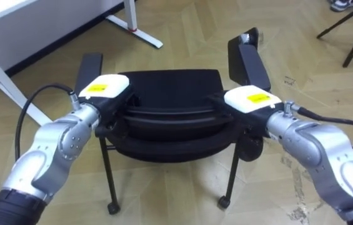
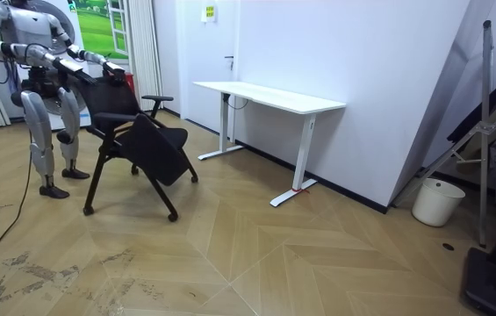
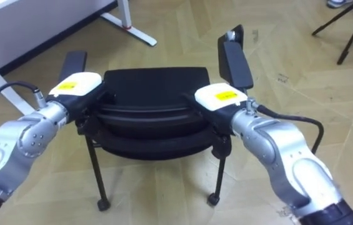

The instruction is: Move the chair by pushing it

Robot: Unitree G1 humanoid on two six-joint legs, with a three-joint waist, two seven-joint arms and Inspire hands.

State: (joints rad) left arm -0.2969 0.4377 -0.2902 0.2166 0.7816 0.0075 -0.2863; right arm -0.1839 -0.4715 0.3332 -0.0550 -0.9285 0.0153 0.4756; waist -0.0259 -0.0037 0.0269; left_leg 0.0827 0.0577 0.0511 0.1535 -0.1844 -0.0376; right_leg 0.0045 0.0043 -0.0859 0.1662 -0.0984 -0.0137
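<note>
A black chair (image 1: 164, 84) with armrests (image 1: 248, 62) and thin wheeled legs stands right in front of me on the wooden floor. My left hand (image 1: 104, 87) lies on the left end of the backrest's top edge (image 1: 164, 119), my right hand (image 1: 251, 99) on its right end. Dark fingers of my left hand curl over that edge; my right hand is open. In the room view I stand behind the chair (image 2: 133, 132) at the room view's left, both arms stretched out to its backrest, and its writing tablet hangs tilted down.
A white desk (image 1: 14, 12) with white legs (image 1: 132, 25) stands beyond the chair to my left; it appears as the desk (image 2: 269, 96) by the wall. Dark tripod legs (image 1: 351, 25) stand at the far right. A white bin (image 2: 429, 202) sits by the wall.
</note>
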